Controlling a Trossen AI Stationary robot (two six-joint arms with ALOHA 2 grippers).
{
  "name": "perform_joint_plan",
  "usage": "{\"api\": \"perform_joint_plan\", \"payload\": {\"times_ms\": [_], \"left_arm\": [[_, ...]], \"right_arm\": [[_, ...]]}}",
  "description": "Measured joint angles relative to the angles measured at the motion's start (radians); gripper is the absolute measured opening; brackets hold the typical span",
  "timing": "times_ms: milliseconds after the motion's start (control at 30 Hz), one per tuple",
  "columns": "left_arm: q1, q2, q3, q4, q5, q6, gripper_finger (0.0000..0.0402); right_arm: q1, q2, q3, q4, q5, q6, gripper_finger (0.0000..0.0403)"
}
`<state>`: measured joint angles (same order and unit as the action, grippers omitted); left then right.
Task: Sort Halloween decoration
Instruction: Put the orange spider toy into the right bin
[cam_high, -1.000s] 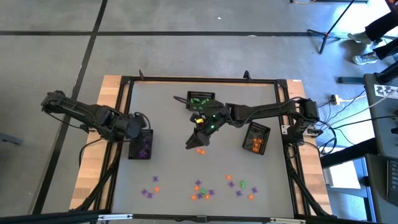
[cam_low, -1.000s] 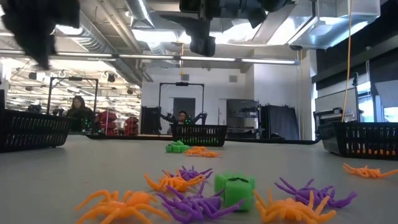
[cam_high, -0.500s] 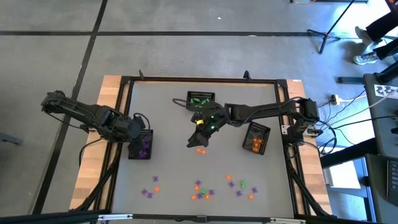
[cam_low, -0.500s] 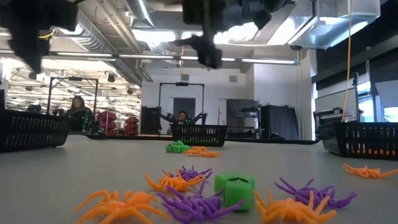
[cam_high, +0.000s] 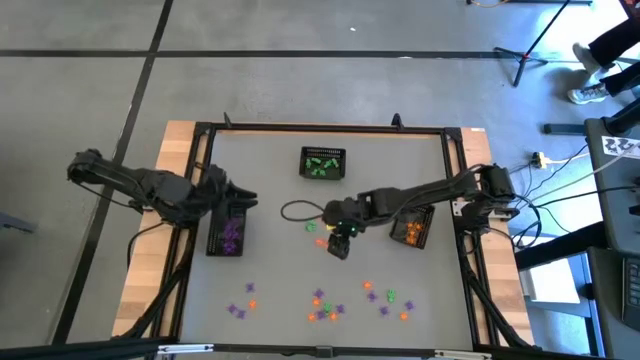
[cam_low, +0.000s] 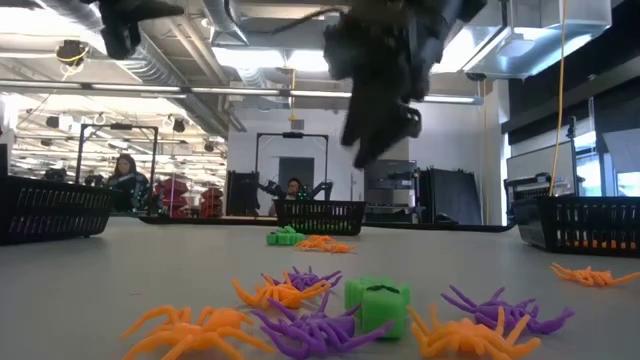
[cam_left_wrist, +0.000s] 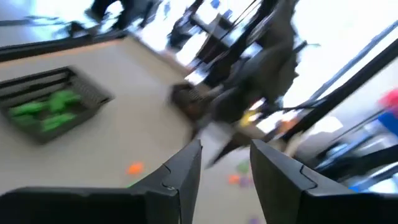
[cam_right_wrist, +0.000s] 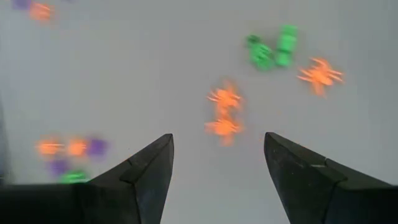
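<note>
Mid-sort, between picks. Lower centre: loose Halloween decoration on the grey counter. Centre: right gripper, jaws wide and empty, over 2 orange spiders; next, descending and closing. Centre-left: left gripper, jaws parted, above purple basket. Beyond: workshop room.

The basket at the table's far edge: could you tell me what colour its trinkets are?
Green trinkets, clearest in the high view.
</note>
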<state>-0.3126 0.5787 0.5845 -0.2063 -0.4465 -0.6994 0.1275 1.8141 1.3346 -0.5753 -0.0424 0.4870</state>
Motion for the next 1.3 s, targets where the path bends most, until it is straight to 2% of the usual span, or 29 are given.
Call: {"api": "perform_joint_plan", "payload": {"times_ms": [133, 267, 500, 700, 833, 1167, 1233, 1300], "left_arm": [[0.000, -0.019, -0.129, 0.252, 0.002, -0.003, 0.0123], [0.000, -0.008, -0.203, 0.410, -0.013, -0.027, 0.0118], [0.000, -0.003, -0.219, 0.444, -0.007, -0.055, 0.0117], [0.000, -0.003, -0.219, 0.446, -0.007, -0.056, 0.0116], [0.000, -0.003, -0.219, 0.446, -0.008, -0.056, 0.0116], [0.000, -0.003, -0.219, 0.443, -0.008, -0.052, 0.0116], [0.000, -0.003, -0.219, 0.442, -0.008, -0.051, 0.0116], [0.000, -0.003, -0.219, 0.441, -0.008, -0.051, 0.0116]], "right_arm": [[-0.004, 0.043, 0.000, 0.000, 0.032, -0.022, 0.0248], [-0.004, 0.099, 0.000, 0.032, 0.028, -0.031, 0.0248], [-0.003, 0.197, 0.000, 0.051, -0.014, -0.042, 0.0248], [-0.003, 0.213, 0.002, 0.055, -0.011, -0.046, 0.0242], [-0.003, 0.214, 0.001, 0.053, 0.007, -0.050, 0.0197], [-0.006, 0.214, 0.001, 0.050, 0.001, -0.051, 0.0022], [-0.007, 0.212, 0.001, 0.050, -0.015, -0.051, 0.0006], [-0.012, 0.204, 0.000, 0.040, -0.041, -0.050, 0.0009]]}}
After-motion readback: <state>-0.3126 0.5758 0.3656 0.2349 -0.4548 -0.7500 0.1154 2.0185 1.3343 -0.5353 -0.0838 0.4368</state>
